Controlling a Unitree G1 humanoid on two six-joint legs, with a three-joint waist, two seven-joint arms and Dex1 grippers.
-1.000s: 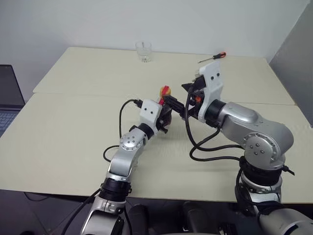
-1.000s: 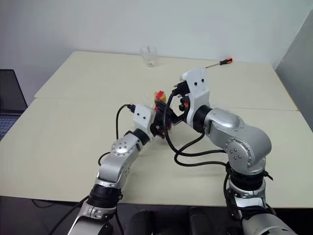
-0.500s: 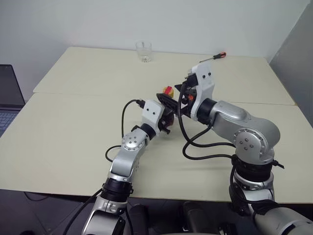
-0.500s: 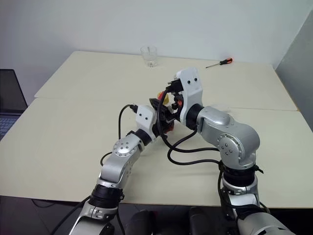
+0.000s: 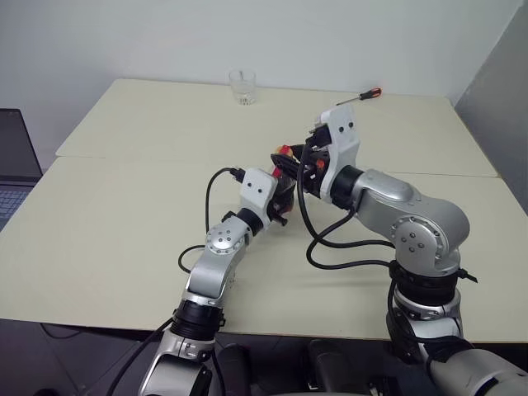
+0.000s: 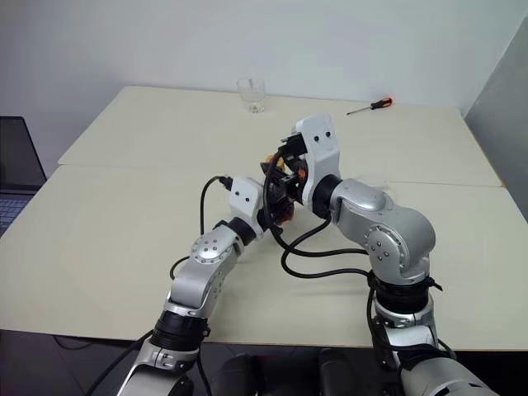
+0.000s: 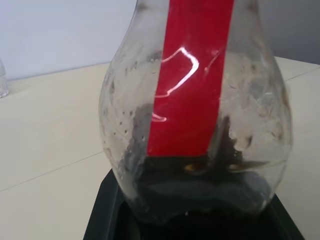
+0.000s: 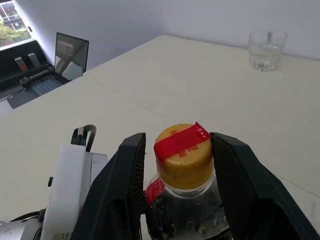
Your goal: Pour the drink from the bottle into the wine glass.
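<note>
Bright, even light fills the head views, and the pale cream desk [image 5: 124,206] carries only faint, soft shadows beneath the arms. In the left wrist view the small clear plastic bottle [image 7: 195,125] sits very close, slightly soft, with white glare streaks curling over its red label. A window glows at the upper left of the right wrist view.

Yellow cap [image 8: 184,154] between black jaws, tumbler [image 8: 267,50] beyond.

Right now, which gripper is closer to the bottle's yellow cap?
Right. The right gripper straddles the cap; the left gripper holds the bottle lower down, at its body.
</note>
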